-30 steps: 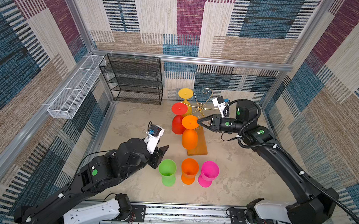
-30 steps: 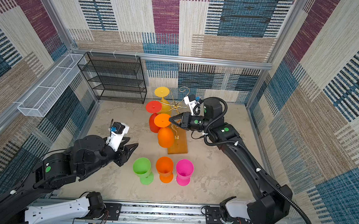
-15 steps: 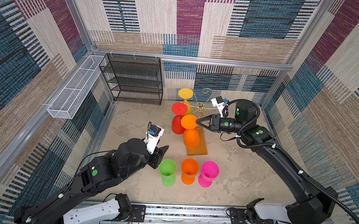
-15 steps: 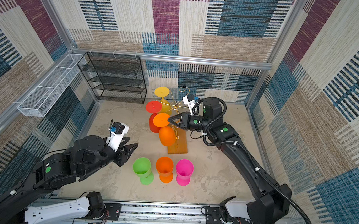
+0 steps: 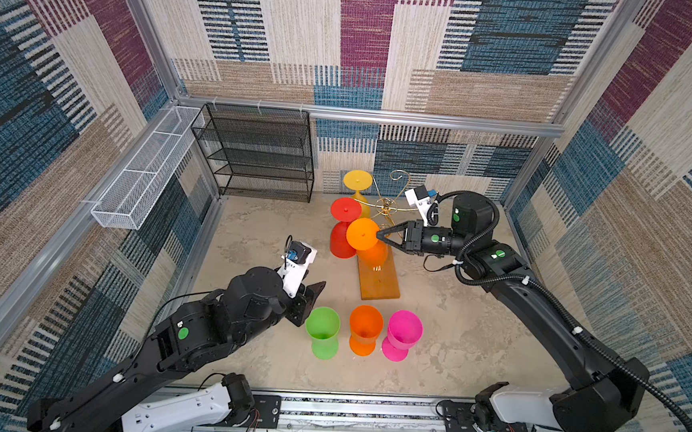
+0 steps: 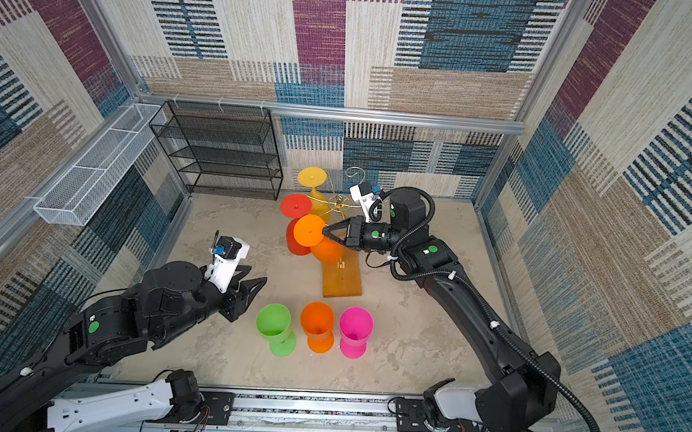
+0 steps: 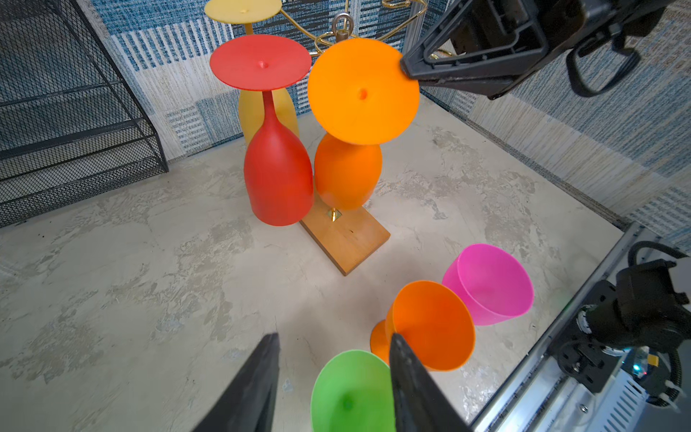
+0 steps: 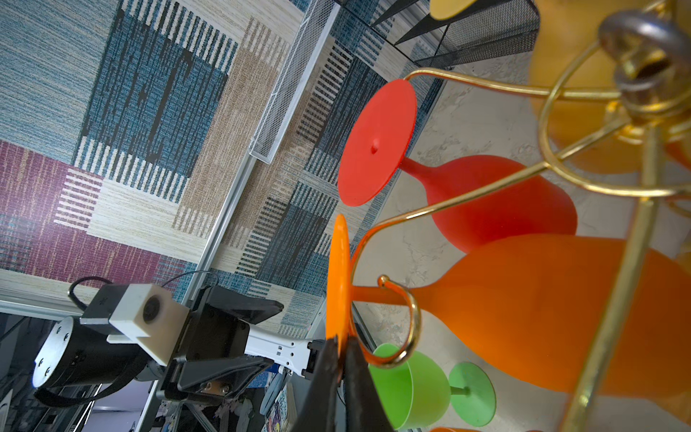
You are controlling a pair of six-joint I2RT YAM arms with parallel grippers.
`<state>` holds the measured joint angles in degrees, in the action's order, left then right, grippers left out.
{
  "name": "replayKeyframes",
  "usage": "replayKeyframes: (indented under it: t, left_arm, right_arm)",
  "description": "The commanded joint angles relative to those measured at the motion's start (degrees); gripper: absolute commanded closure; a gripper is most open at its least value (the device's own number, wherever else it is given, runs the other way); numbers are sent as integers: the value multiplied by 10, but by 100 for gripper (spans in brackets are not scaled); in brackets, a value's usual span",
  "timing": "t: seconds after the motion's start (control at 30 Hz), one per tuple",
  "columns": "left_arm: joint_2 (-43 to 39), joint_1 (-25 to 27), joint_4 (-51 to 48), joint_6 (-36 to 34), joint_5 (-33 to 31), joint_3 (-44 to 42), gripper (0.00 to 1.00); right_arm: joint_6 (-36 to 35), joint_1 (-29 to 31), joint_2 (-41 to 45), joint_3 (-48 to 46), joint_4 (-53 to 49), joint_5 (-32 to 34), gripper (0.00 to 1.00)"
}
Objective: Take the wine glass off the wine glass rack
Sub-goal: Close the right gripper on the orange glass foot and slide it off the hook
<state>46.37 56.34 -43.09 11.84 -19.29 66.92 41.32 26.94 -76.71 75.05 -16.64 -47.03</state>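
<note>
The wine glass rack [image 5: 386, 206] [image 6: 339, 202], a gold wire tree on a wooden base [image 7: 346, 239], carries three upside-down glasses. The orange wine glass [image 5: 362, 234] [image 6: 309, 231] [image 7: 362, 91] hangs by its stem in a curled arm [image 8: 407, 325]. My right gripper [image 5: 378, 236] [image 6: 324, 232] [image 8: 340, 342] is shut on the edge of its flat foot. A red glass [image 5: 343, 225] and a yellow glass [image 5: 357, 180] hang behind it. My left gripper [image 5: 309, 304] [image 7: 334, 338] stands open and holds nothing, well above the table near the green glass [image 5: 321, 332].
Upright on the floor in front of the rack stand a green, an orange [image 5: 365, 327] and a pink glass [image 5: 405, 331]. A black mesh shelf [image 5: 257, 152] stands at the back wall. A white mesh basket [image 5: 143, 169] hangs on the left wall.
The right gripper's jaws have closed on the edge of the orange glass's foot. The glass's bowl has swung slightly. The left arm has not moved.
</note>
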Motion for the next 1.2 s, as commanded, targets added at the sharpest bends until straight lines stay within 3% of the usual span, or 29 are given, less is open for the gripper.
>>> replayKeyframes:
  t: [0.0,0.67,1.17]
  left_arm:
    - [-2,-1,9,-6,-1,-1,50]
    - [-4,-4,10,-6,1,-3,50]
    - [-14,-5,5,1,3,-9,50]
  right_arm:
    - [2,0,-4,2,-8,10,91]
    - [22,0,10,9,1,13,100]
    - [43,0,3,23,26,10,100]
